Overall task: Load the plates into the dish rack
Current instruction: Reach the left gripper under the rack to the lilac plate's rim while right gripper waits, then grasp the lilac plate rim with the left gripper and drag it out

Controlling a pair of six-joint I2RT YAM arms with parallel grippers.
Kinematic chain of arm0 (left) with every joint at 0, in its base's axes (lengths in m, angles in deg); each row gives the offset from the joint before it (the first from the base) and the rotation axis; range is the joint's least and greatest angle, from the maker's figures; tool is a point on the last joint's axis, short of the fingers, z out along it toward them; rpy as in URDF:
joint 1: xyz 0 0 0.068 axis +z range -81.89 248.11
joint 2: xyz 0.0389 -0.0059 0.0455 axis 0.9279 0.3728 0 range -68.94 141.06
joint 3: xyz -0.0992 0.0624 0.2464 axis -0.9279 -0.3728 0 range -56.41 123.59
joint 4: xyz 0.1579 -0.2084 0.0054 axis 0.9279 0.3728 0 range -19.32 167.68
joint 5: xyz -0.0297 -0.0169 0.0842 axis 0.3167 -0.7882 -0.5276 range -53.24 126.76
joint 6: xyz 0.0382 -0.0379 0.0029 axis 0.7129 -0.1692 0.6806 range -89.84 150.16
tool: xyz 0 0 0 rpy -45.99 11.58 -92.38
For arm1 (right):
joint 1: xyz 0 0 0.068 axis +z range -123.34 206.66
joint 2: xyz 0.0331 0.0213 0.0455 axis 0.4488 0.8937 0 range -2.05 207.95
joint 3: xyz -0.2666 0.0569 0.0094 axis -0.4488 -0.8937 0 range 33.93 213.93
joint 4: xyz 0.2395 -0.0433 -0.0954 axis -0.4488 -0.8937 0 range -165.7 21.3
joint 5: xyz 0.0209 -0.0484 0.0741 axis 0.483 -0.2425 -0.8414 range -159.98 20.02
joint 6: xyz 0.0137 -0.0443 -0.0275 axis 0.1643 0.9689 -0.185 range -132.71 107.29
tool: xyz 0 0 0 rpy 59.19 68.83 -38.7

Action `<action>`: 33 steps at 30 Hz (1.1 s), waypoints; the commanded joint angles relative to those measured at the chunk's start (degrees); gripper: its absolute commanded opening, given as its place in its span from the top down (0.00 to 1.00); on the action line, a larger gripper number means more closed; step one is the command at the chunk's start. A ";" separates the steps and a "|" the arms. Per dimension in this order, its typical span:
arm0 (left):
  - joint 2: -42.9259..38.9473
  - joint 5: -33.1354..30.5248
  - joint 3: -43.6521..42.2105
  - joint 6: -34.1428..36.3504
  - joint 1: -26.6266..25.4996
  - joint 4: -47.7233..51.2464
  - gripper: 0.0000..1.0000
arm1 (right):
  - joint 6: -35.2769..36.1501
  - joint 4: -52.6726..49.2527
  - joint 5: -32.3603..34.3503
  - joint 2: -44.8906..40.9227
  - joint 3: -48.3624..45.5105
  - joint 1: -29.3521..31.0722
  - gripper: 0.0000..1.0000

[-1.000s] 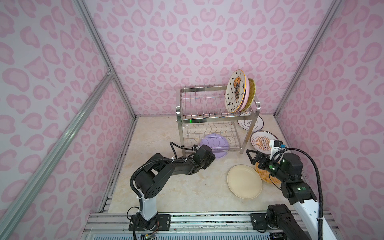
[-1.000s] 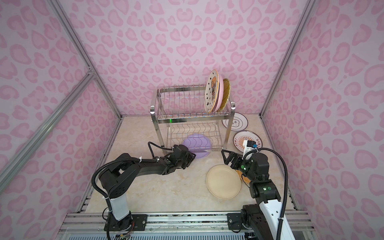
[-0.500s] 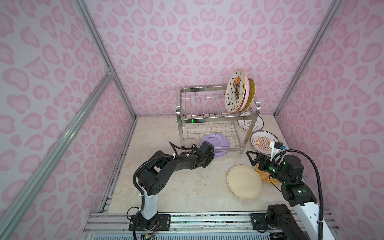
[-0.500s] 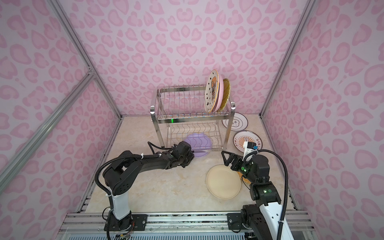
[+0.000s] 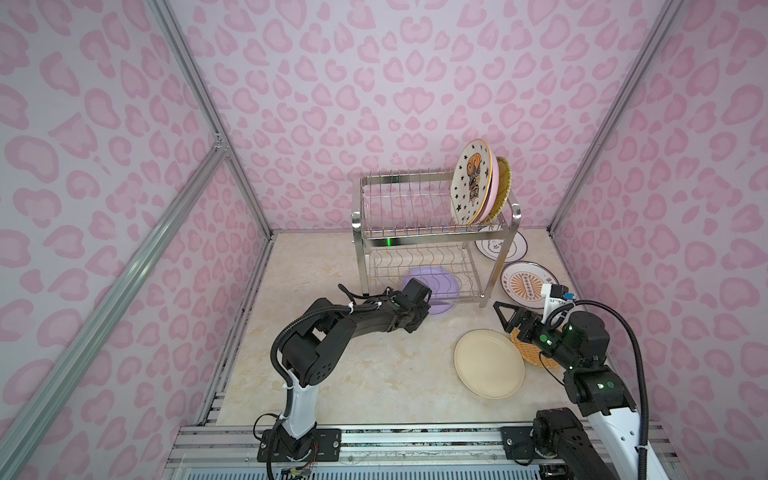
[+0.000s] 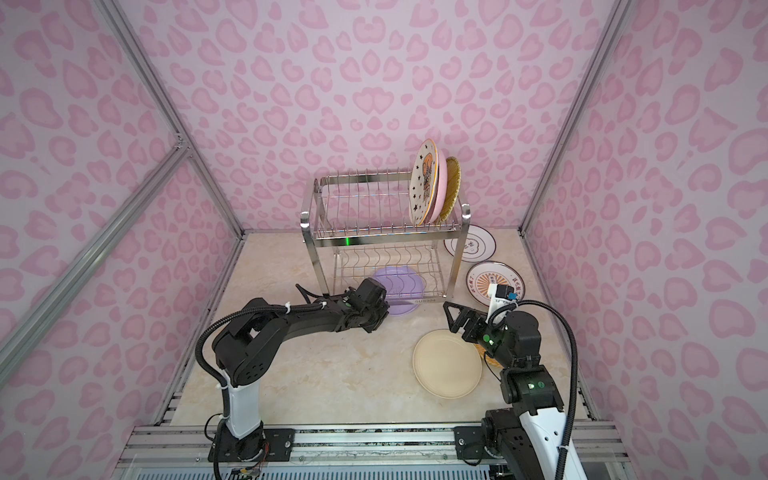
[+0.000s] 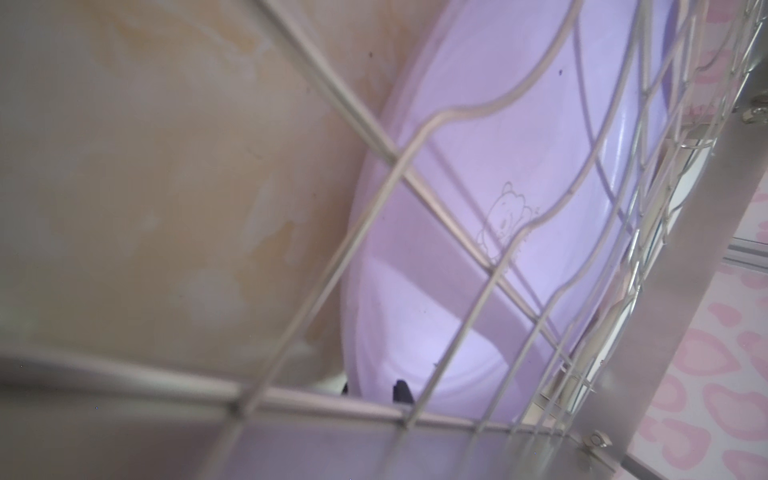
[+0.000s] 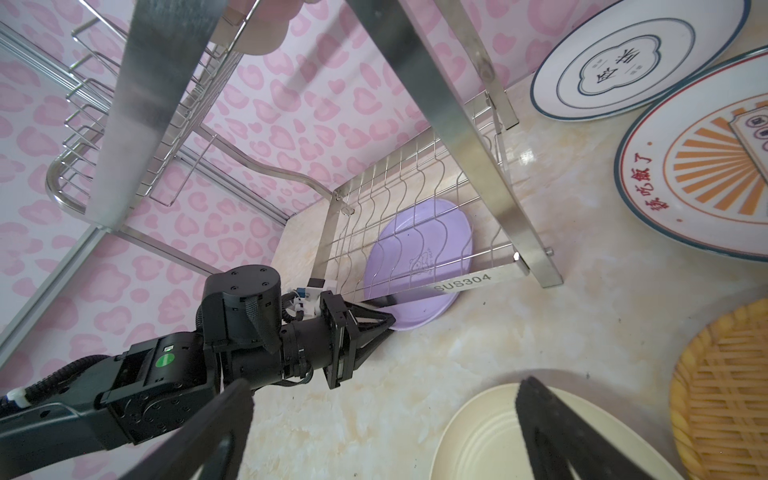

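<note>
Left end effector [image 8: 390,322] pinched the rim of round flat lilac plate [image 5: 442,308], mid-frame in both top views, under shiny two-tier wire dish rack [image 5: 415,240]. Right end effector [image 8: 386,386] gaped wide, empty.

Top views look down; wrist views closely share dish rack [image 8: 473,145]

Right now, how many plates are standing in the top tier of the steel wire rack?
3, all at the right end of the shiny two-tier steel wire rack: a white star-patterned plate with orange rim, next a pink plate, outermost a woven wicker plate. None seems hidden.
</note>
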 commanded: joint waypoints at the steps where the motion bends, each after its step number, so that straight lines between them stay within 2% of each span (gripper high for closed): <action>1: 0.61 2.24 0.25 -0.81 0.09 5.56 0.86 | 0.30 -0.41 -0.23 -0.18 0.04 0.00 0.01; 3: -0.23 2.27 -0.04 -0.76 0.11 5.90 0.95 | 0.78 -1.34 0.21 -0.26 0.47 -0.04 0.01; 4: -0.83 2.23 -0.32 -0.65 0.10 6.02 0.97 | 1.06 -1.55 0.22 -0.26 0.66 -0.05 0.01; 13: -6.57 3.09 -2.84 2.38 -0.35 9.09 0.97 | 1.05 -1.81 -0.62 -0.09 1.23 0.01 0.01; 20: -13.78 2.56 -9.03 2.94 -0.34 13.02 0.97 | 0.51 -1.14 -0.56 -0.26 0.93 -0.02 0.01; 33: -21.39 3.08 -19.61 4.40 -1.75 15.27 0.97 | 0.50 0.05 -0.97 1.64 0.80 0.17 0.01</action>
